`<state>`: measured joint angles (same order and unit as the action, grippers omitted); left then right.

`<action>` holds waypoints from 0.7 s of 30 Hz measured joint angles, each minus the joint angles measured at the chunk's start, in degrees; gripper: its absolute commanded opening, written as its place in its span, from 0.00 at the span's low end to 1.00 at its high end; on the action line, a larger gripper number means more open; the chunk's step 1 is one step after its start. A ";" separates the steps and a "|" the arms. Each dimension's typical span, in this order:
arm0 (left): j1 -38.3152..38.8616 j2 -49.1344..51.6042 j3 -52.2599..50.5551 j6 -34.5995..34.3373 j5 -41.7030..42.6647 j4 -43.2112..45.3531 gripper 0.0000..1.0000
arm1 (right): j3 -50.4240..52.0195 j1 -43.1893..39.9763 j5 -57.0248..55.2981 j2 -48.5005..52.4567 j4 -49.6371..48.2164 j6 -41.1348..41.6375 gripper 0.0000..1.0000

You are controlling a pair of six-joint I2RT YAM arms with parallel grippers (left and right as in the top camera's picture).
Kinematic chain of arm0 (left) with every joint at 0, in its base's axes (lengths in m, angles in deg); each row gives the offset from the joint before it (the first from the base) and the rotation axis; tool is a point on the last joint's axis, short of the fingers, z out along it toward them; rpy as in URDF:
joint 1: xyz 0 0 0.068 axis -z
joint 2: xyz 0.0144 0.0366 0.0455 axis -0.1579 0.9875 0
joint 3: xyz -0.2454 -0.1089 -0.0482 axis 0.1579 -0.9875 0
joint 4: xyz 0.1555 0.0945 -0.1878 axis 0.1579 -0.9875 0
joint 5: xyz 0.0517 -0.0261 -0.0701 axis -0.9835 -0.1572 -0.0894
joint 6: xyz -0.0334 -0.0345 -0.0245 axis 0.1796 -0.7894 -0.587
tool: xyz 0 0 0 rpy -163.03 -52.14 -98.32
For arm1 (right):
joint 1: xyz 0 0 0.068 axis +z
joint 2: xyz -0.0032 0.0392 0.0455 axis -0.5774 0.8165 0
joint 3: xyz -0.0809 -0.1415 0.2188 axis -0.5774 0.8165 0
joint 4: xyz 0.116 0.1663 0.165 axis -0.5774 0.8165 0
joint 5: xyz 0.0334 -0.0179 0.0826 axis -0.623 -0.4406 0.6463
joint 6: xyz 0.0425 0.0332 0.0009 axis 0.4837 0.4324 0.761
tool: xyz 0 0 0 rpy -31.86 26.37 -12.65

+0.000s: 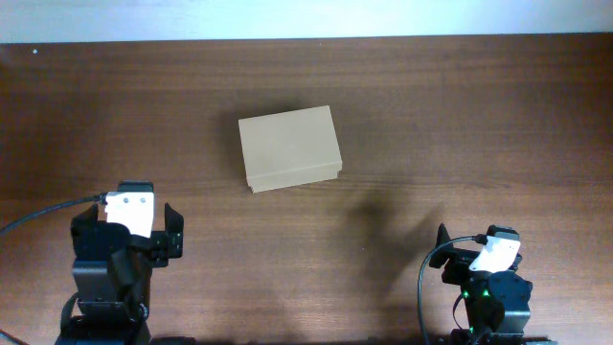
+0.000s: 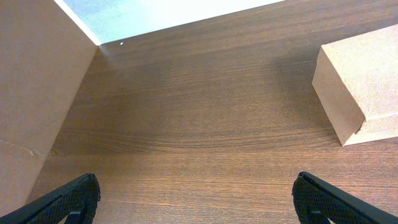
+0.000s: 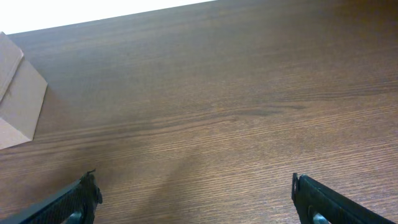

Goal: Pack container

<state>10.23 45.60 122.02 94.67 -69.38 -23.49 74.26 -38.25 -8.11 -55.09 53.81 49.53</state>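
Note:
The container point(image 1: 289, 147) is a small tan-brown cardboard box. It sits shut, lid down, on the wooden table a little left of the middle. It shows at the right edge of the left wrist view point(image 2: 357, 81) and at the left edge of the right wrist view point(image 3: 18, 102). My left gripper point(image 1: 127, 230) is at the front left, open and empty point(image 2: 196, 205), well short of the box. My right gripper point(image 1: 484, 257) is at the front right, open and empty point(image 3: 196, 202), with bare wood between its fingers.
A large tan flat surface with a crease point(image 2: 31, 106) fills the left side of the left wrist view. The table's far edge point(image 1: 306, 38) meets a pale floor or wall. No other loose objects are in view.

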 measured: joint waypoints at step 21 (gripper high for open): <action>0.00 -18.32 -8.39 0.00 0.00 -0.61 0.99 | 0.00 0.00 0.00 0.00 -0.02 0.02 0.99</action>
<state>10.23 27.28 113.62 94.67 -69.38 -24.10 74.26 -38.25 -8.11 -55.09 53.79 49.55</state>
